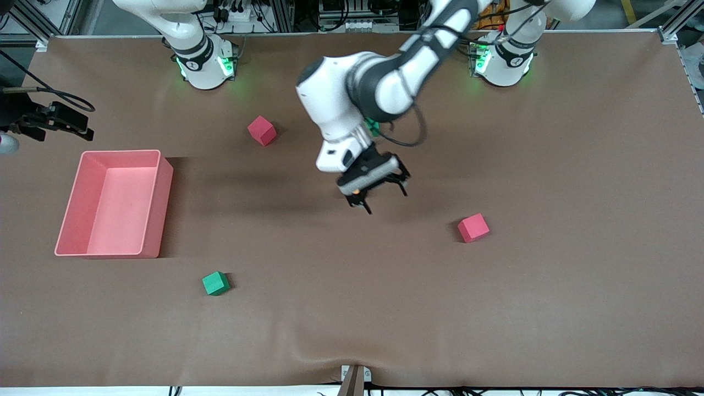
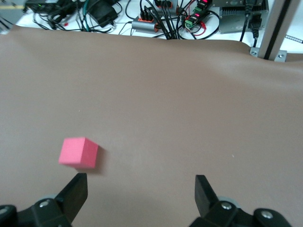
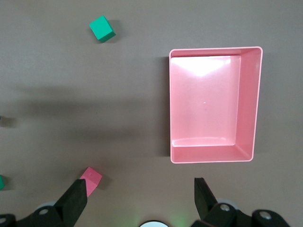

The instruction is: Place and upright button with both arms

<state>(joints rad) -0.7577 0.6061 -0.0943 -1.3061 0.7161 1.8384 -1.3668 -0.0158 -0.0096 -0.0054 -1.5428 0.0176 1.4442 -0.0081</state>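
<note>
The button shows only as a tiny orange spot point(image 1: 356, 191) on the table at the edge of my left gripper's body. Its edge also shows as a small speck in the right wrist view point(image 3: 1, 120). My left gripper point(image 1: 385, 197) hangs over the middle of the table, open and empty, right beside the button. In the left wrist view point(image 2: 141, 191) the button is hidden and only bare mat lies between the fingers. My right gripper point(image 3: 139, 198) is open and empty, high above the table near its own base, and it waits.
A pink bin point(image 1: 157, 203) stands toward the right arm's end, also in the right wrist view point(image 3: 250, 104). One red cube point(image 1: 262, 130) lies near the bases, another point(image 1: 473, 227) toward the left arm's end. A green cube point(image 1: 215, 283) lies nearer the front camera.
</note>
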